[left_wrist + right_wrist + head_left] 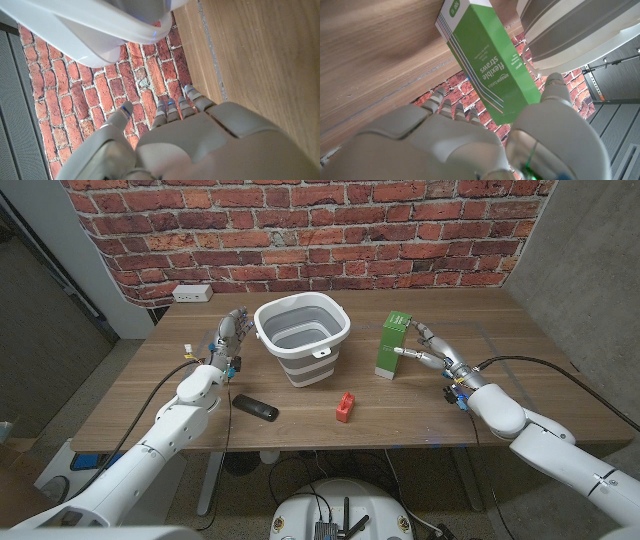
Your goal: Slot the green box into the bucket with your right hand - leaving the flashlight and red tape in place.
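Brick wall [300, 220] behind wooden table [150, 395]

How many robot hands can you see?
2. The left hand is beside the bucket, holding nothing. The right hand is at the green box, fingers open.

Your green box [392, 345] stands upright on the worktop, just right of the white-and-grey bucket [303, 339]. Black flashlight [256, 408] and red tape [345, 407] lie nearer you.

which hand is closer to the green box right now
Right. The right hand is right beside the green box, fingers at its side. The left hand is across the bucket from it.
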